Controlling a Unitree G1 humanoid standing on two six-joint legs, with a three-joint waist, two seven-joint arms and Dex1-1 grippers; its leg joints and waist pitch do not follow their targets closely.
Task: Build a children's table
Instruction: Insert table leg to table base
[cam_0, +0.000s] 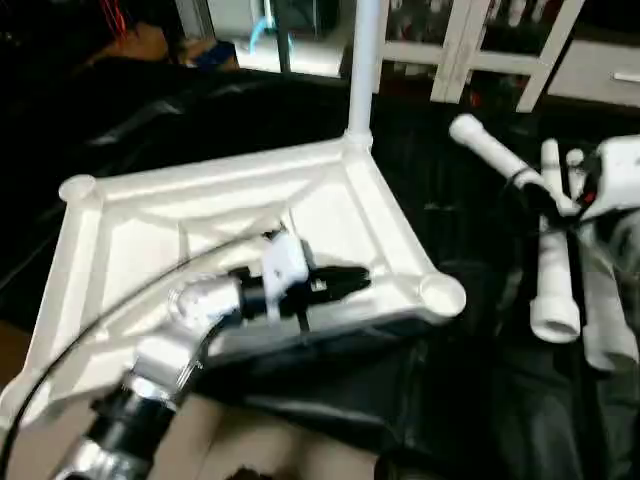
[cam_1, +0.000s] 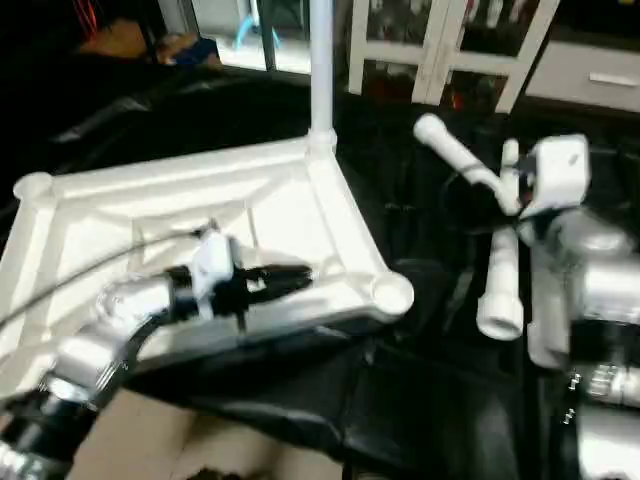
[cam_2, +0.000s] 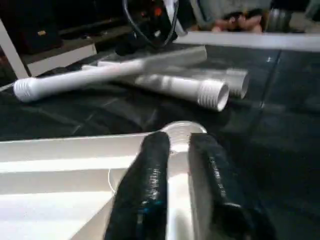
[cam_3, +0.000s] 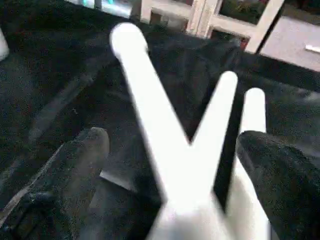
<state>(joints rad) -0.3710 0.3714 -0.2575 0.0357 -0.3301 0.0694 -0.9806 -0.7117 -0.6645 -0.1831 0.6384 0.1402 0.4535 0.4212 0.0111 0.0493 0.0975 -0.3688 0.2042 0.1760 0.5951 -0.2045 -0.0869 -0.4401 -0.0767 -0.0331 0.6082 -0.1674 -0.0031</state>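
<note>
The tabletop (cam_0: 330, 215) lay upside down on the desk (cam_0: 470, 390), one leg (cam_0: 363, 70) upright in its far socket. Loose legs (cam_0: 553, 270) lay right: light, stiff, slick tubes, best gripped mid-shaft. Left tool (cam_0: 350, 280) nearly together, empty; right tool (cam_3: 172, 165) wide apart over them.

Counter (cam_0: 450, 400), draped in black cloth, seen from above. Directly on it lies the white tabletop (cam_0: 330, 215), underside up, its ribs and round corner sockets exposed; one tube leg (cam_0: 364, 70) stands upright in the far corner socket. To the robot's right of the tabletop, apart from it, loose white tube legs (cam_0: 553, 270) lie on the cloth in a crossed heap, one (cam_0: 495, 158) slanting over the others; a threaded end (cam_2: 214, 95) is visible on one of them. At the near edge the cloth gives way to a tan surface (cam_0: 260, 445).
</note>
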